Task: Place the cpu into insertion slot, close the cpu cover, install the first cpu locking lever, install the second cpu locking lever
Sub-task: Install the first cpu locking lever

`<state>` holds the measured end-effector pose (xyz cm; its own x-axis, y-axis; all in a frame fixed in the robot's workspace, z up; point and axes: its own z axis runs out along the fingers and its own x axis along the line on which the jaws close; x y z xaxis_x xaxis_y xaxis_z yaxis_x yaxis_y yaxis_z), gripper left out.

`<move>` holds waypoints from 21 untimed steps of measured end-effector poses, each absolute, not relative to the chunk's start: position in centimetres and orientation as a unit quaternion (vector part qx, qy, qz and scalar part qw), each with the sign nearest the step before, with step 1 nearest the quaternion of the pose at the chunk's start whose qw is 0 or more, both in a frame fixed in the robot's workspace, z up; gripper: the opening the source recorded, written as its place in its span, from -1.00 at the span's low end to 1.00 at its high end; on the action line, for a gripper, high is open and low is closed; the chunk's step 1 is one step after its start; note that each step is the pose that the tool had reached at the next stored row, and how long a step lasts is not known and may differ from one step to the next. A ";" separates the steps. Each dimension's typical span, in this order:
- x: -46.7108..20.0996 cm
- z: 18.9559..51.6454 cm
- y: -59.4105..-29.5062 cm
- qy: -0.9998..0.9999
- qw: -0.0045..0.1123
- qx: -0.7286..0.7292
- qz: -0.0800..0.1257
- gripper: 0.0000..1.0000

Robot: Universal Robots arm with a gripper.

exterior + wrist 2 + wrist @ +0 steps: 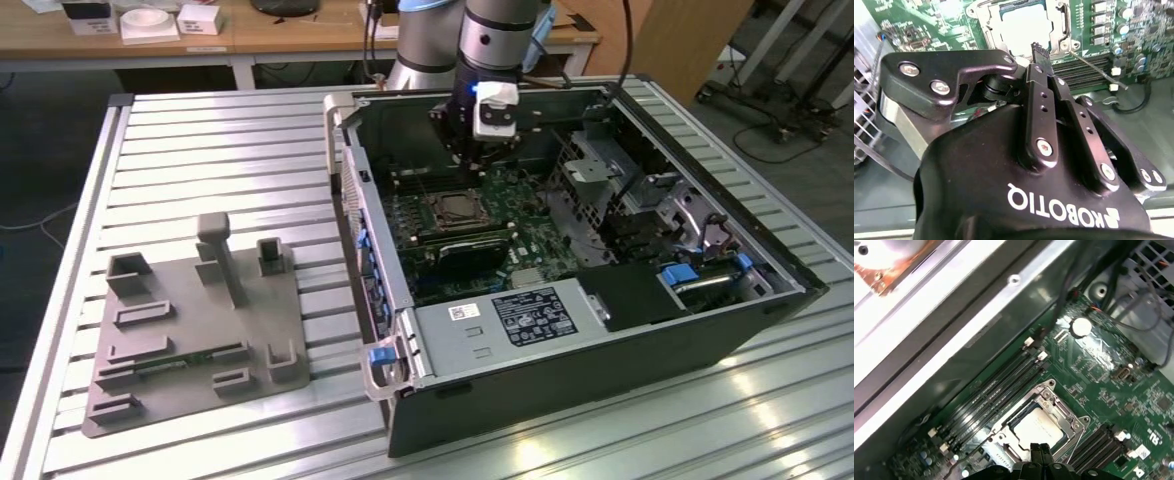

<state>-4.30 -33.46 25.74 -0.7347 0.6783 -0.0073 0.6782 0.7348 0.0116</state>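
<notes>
Upside-down white lettering [1061,210] on claw [1040,50]

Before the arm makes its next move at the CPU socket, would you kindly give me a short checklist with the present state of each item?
1. The cpu seated flat: ok, its silvery top lies level in both wrist views.
2. The cpu cover down around the cpu: ok, the frame looks flat.
3. The locking lever latched: not ok, its thin rod appears to angle out over the memory slots.
4. The gripper free to work: ok, jaws shut and holding nothing, at the cover's edge.
5. Jaw tips touching the cover or the lever: cannot tell.
</notes>
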 end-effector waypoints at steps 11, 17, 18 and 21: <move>-4.3 25.7 -33.5 0.963 0.005 0.270 0.005 -0.80; -4.3 25.7 -33.5 0.976 0.005 0.217 0.005 -0.80; -4.3 25.7 -33.5 0.978 0.005 0.209 0.005 -0.80; -4.3 25.7 -33.5 0.983 0.005 0.181 0.005 -0.80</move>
